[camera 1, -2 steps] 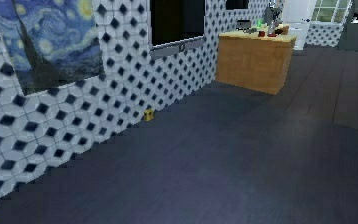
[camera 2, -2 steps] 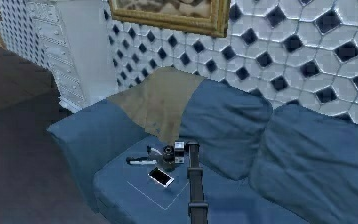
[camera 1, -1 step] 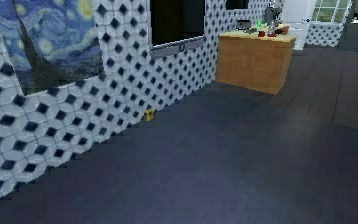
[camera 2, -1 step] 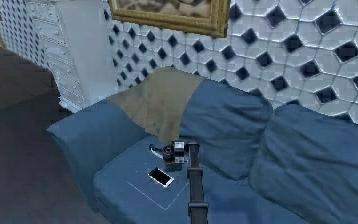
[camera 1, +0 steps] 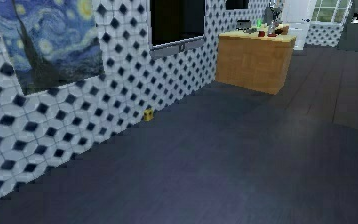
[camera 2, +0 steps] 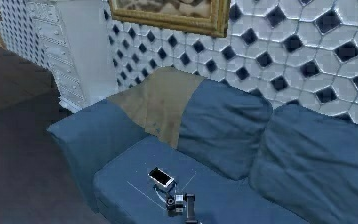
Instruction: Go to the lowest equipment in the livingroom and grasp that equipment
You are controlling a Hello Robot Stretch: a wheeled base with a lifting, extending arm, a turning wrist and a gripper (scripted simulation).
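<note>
Your jaws sit at the blue sofa seat (camera 2: 219,206); spread or pressed, or holding anything, you cannot tell. A small flat device (camera 2: 161,178) lies just beyond. The yellow thing (camera 1: 148,115) on the floor (camera 1: 237,150) lies lower: you may grab wrongly.

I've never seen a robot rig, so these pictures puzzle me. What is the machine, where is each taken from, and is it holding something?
It is a wheeled robot with one extending arm, in a simulated house. One camera looks ahead: floor, a tiled wall with a painting, a wooden counter. The other looks sideways, where the arm reaches: a blue sofa with a tan throw. A small flat device lies on its seat, near the robot's claw. Whether the claw holds anything cannot be told.
</note>
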